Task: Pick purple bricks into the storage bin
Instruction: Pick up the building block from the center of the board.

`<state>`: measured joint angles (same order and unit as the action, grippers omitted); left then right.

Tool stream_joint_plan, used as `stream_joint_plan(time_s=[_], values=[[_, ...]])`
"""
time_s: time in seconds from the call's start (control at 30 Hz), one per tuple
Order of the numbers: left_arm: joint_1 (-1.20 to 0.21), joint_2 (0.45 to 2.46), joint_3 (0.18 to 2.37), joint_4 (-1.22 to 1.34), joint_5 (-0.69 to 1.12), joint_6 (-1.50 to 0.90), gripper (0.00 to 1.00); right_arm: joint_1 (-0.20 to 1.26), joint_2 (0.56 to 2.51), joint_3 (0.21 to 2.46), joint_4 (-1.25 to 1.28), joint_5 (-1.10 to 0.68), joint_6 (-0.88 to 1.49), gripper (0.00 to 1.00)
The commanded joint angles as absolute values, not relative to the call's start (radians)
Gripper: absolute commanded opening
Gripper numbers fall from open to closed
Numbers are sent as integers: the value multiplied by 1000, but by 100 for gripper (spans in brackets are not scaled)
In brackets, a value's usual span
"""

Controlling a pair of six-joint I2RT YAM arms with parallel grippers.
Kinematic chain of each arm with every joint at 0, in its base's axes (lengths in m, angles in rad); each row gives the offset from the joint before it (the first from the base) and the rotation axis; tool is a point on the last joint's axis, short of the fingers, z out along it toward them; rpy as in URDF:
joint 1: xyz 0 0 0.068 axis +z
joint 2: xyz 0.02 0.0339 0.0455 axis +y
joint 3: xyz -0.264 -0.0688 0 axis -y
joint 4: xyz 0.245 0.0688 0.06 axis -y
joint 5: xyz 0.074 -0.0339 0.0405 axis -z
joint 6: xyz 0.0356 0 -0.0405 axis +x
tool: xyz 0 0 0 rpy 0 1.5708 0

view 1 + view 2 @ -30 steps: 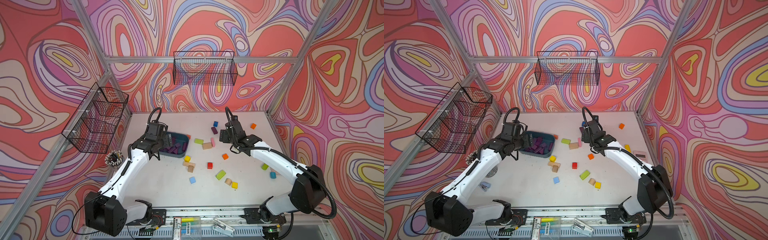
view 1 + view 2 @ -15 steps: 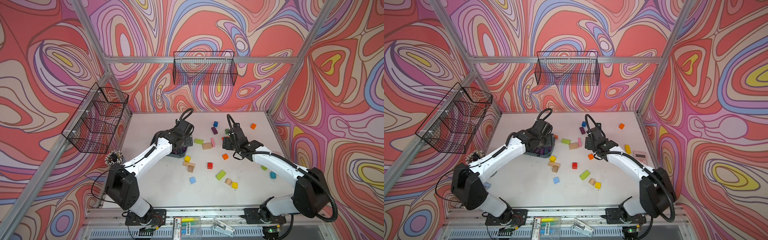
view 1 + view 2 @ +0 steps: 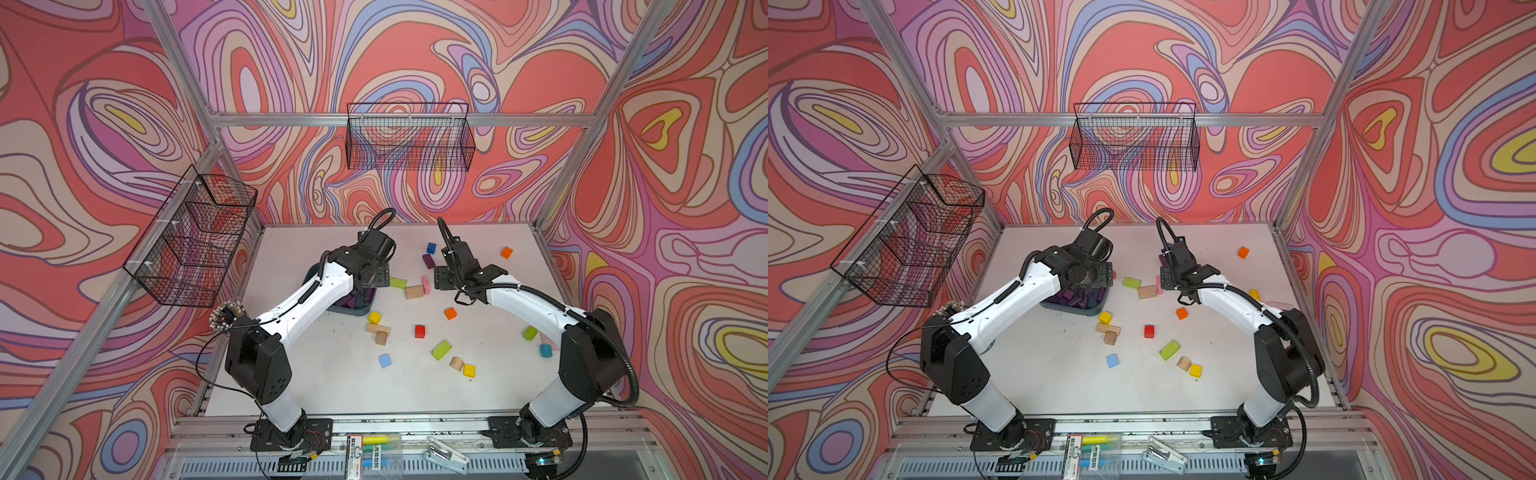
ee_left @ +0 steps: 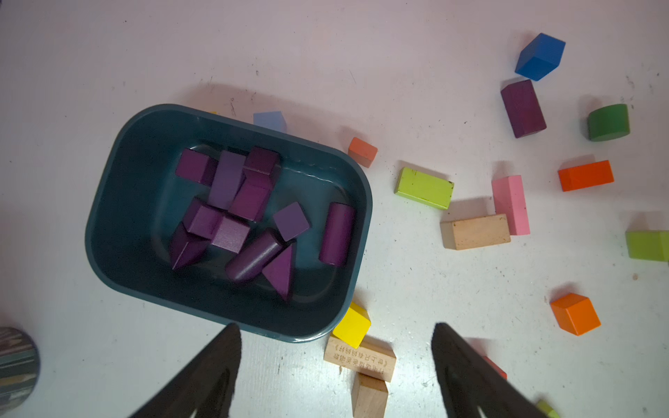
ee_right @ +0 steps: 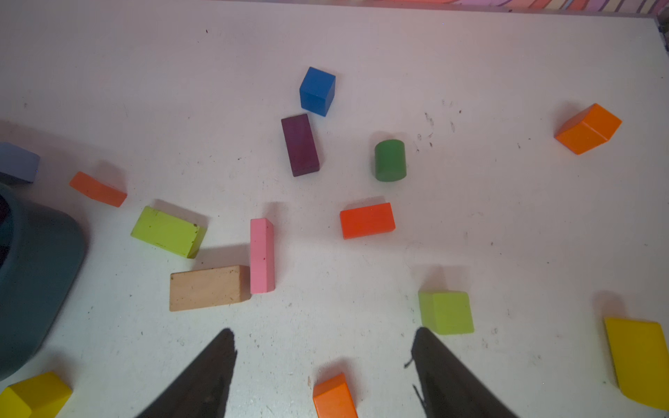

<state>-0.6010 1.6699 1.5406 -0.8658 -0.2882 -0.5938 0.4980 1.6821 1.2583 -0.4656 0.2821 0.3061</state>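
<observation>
My right claw (image 5: 324,332) stands wide and empty above the table. The one purple brick (image 5: 300,144) I can see outside the storage bin (image 4: 119,231) lies well ahead of its fingertips. My left claw (image 4: 336,329) is spread just as wide, also empty, hanging by the bin's rim. The other purple bricks (image 4: 235,213) lie heaped inside the bin.

Crowding is the trouble I expect. A blue cube (image 5: 317,91) sits just beside one end of the stray brick, so a finger coming down there could shove it or pinch both. A green cylinder (image 5: 390,160) sits near the other side and could roll at a nudge. The brick is a long cuboid, and I judge it would swivel if I gripped it off-centre. My left arm hangs over the bin, just where the right must deliver, so the two could clash. The bin looks light, and a bump might slide it.

The blocks are painted wood, smooth and matte, with crisp edges. The heap holds cubes, cuboids, triangular wedges and round-topped pieces. The bin is dark teal plastic, faintly glossy, with rounded corners. The white tabletop (image 5: 506,217) is scuffed and speckled.
</observation>
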Motion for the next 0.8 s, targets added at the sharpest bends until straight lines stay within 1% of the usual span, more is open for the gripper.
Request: stream_joint_plan(time_s=[0.0, 0.17, 0.23, 0.47, 0.57, 0.77], values=[[-584, 1648, 1529, -975, -278, -540, 86, 493, 1765, 1341, -506, 258, 260, 77], [-521, 1588, 1452, -977, -197, -493, 86, 493, 1930, 1479, -518, 253, 256, 73], [-499, 1553, 1418, -972, -167, -460, 86, 494, 1986, 1529, -521, 252, 252, 69], [-464, 1437, 1319, -962, -80, -341, 86, 494, 2146, 1677, -532, 265, 202, 63], [-460, 1395, 1290, -948, -49, -291, 86, 494, 2194, 1724, -533, 273, 182, 60], [-451, 1315, 1207, -886, 34, -225, 87, 487, 2243, 1752, -493, 250, 145, 60]])
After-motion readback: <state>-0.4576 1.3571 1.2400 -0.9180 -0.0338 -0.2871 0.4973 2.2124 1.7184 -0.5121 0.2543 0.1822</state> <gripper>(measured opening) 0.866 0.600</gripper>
